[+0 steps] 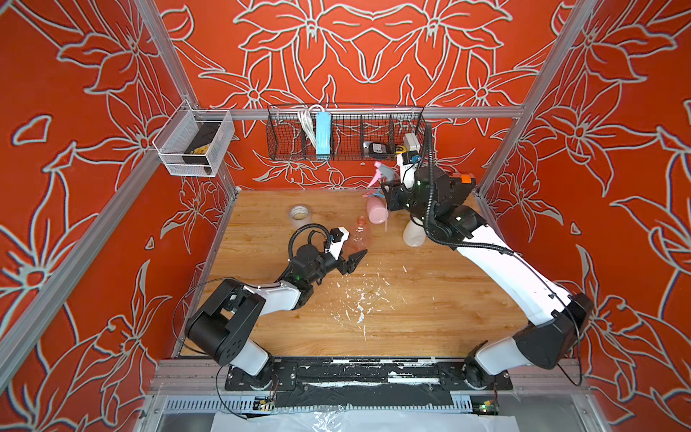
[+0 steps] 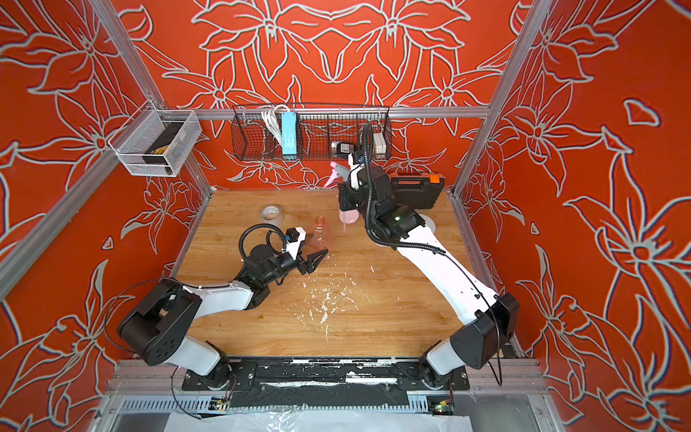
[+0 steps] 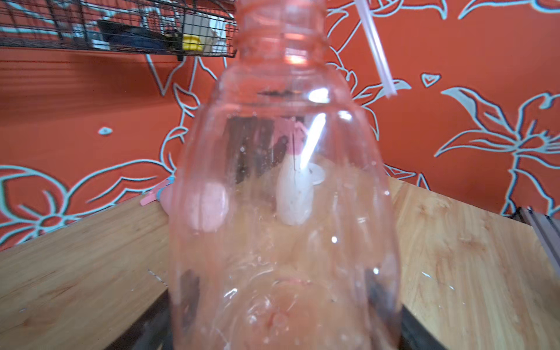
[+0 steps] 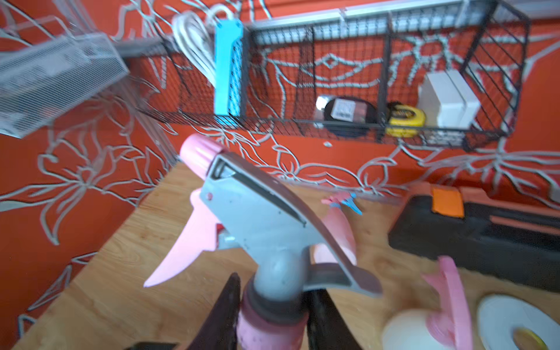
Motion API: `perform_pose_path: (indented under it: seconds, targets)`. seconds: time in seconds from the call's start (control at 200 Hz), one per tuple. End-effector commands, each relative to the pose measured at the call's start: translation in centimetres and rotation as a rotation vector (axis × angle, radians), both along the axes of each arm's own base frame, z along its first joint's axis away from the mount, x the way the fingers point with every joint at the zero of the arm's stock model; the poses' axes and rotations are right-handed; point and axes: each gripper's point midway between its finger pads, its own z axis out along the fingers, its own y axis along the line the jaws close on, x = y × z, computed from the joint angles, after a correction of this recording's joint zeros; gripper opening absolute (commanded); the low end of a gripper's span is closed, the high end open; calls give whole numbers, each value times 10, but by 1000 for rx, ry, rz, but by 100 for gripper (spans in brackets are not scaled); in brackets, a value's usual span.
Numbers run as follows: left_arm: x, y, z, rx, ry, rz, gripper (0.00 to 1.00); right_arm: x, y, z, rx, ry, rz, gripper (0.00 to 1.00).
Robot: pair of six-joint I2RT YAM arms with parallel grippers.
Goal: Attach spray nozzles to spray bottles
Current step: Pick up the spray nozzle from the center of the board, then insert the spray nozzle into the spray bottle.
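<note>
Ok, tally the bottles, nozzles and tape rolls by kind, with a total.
Bottles: 3
Nozzles: 3
Tape rolls: 2
Total: 8

Red-orange walls printed with pale grey outlined flowers closed in the cell on three sides, framed by aluminium posts and a rear rail. A black wire basket hung from that rail, and a white mesh basket hung at the corner post beside it. The table was light wood-grain, scattered with white flecks near its middle. Soft, even light fell throughout, and a clear plastic sheet lay below the front edge.
</note>
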Motion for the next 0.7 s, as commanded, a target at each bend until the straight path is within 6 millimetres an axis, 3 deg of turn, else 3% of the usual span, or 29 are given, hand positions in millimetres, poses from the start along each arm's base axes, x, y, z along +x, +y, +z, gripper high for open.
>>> perform_pose_path:
  seconds: [0.0, 0.15, 0.335, 0.696]
  targets:
    - [-7, -17, 23, -46, -85, -74, 54, -15, 26, 54, 123, -166, 163, 30]
    - [-11, -21, 19, -64, -68, -97, 54, -17, 35, 66, 153, -209, 207, 30]
    - [-10, -22, 24, -71, -80, -100, 54, -16, 42, 66, 166, -206, 239, 29]
    - [-8, -23, 39, -65, -93, -102, 54, -20, 51, 40, 168, -158, 279, 27]
